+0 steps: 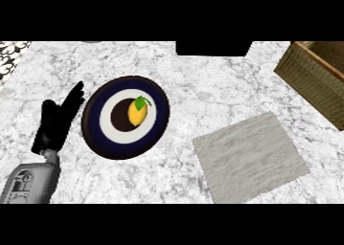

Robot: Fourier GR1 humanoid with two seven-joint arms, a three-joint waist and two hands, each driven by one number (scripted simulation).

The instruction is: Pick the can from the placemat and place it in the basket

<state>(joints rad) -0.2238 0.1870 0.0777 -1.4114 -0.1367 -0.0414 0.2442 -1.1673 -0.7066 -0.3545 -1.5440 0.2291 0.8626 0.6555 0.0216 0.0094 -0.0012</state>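
Observation:
A grey placemat (250,156) lies flat on the marble counter at the lower right, and nothing stands on it. No can shows anywhere in the head view. The woven brown basket (317,79) sits at the upper right edge, partly cut off by the frame. My left hand (58,122) rests at the left with its black fingers straight and pointing up, holding nothing, just left of a plate. My right hand does not show.
A dark blue and white round plate (126,117) with a yellow lemon (137,112) on it sits left of centre. A black block (213,48) stands at the counter's far edge. Patterned tiles (5,62) border the upper left.

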